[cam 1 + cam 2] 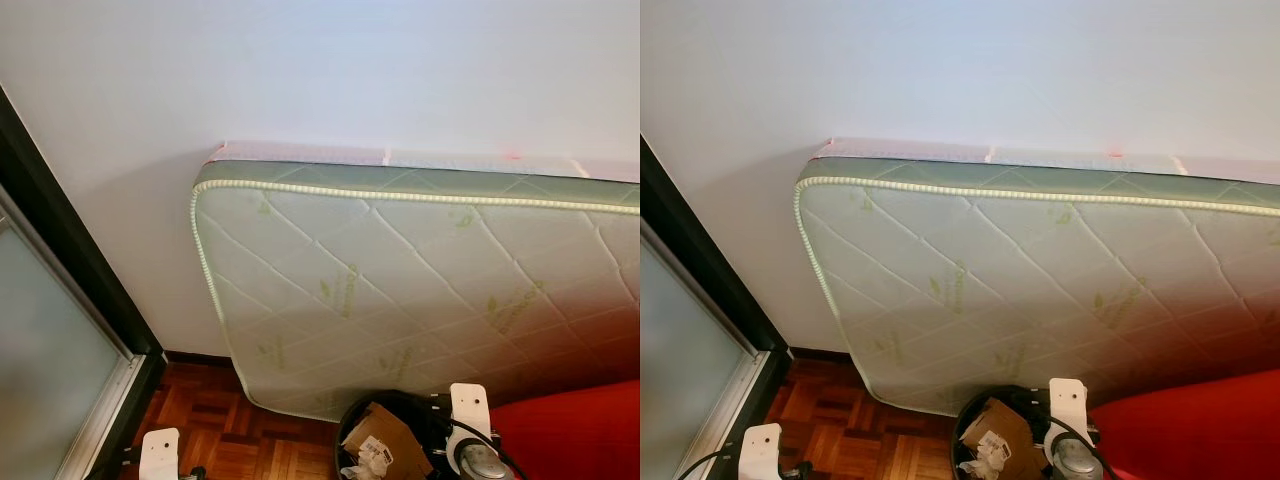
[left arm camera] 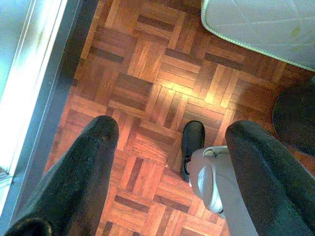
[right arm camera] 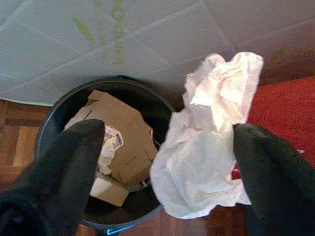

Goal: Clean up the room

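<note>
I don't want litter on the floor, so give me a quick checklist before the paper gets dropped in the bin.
1. Crumpled paper between the right gripper fingers: ok, though the grip looks loose.
2. Paper over the bin opening: not ok, it hangs mostly past the rim.
3. Room in the bin: ok, the cardboard box leaves space.
4. Mattress clear of the drop: ok, it leans behind the bin.
5. Left gripper out of the way: ok, over the floor.
</note>
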Controlling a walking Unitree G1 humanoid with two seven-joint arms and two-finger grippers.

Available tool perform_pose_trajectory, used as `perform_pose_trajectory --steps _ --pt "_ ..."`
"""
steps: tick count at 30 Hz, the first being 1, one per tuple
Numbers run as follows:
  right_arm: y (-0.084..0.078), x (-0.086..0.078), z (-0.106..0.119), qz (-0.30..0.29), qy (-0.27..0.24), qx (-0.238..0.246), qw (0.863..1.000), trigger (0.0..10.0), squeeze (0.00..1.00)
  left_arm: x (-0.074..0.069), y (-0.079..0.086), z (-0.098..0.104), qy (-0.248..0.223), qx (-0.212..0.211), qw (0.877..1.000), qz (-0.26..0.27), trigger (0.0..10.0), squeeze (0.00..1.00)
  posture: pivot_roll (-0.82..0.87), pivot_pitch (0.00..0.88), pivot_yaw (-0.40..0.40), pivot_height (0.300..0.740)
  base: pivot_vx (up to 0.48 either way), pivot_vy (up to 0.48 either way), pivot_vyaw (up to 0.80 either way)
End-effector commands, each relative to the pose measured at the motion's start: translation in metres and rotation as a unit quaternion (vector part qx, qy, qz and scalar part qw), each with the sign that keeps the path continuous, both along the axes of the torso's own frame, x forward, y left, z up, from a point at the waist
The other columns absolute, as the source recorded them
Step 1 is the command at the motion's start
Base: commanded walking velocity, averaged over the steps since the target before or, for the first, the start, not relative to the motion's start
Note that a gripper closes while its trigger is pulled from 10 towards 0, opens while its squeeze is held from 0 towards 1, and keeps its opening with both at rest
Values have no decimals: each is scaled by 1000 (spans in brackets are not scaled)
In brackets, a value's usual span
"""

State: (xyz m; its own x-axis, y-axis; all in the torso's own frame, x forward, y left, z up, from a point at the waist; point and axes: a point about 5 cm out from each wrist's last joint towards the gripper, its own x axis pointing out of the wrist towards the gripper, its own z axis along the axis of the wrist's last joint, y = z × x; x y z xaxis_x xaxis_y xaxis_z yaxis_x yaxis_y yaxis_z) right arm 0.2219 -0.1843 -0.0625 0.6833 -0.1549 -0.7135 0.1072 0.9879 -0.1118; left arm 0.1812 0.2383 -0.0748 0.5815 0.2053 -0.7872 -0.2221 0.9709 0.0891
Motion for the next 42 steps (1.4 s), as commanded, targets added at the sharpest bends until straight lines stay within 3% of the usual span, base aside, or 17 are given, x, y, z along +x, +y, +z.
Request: perform_pose_trajectory --steps 1,7,14,15,17,18,30,42 --pt "3 -4 -3 5 14 10 1000 10000 1000 -7 2 -3 17 1 1000 -1 10000 0 107 2 -31 740 0 0 0" --pt "2 -7 -5 14 32 -12 999 10000 1000 -7 1 -3 18 1 1000 -3 10000 0 110 1 -31 740 0 0 0" --pt "6 -15 -12 15 70 12 997 10000 1000 -8 2 -4 20 2 1000 -4 10000 0 109 1 -30 740 0 0 0" --pt "7 -17 -13 16 75 13 997 10000 733 -8 2 -4 20 2 1000 -4 10000 0 109 0 -29 740 0 0 0" --pt "9 -19 -14 18 82 16 996 10000 733 -7 2 -3 20 2 1000 -4 10000 0 109 0 -28 740 0 0 0" --pt "11 -20 -15 20 87 20 996 10000 0 -8 2 -3 20 2 1000 -4 10000 0 109 0 -28 740 0 0 0" --pt "30 -30 -22 52 130 53 989 10000 0 -8 3 -4 23 5 1000 -8 10000 0 110 0 -26 740 0 0 0" --pt "28 -37 -25 71 167 57 982 10000 0 -8 3 -4 25 7 1000 -16 10000 0 109 0 -23 740 0 0 0"
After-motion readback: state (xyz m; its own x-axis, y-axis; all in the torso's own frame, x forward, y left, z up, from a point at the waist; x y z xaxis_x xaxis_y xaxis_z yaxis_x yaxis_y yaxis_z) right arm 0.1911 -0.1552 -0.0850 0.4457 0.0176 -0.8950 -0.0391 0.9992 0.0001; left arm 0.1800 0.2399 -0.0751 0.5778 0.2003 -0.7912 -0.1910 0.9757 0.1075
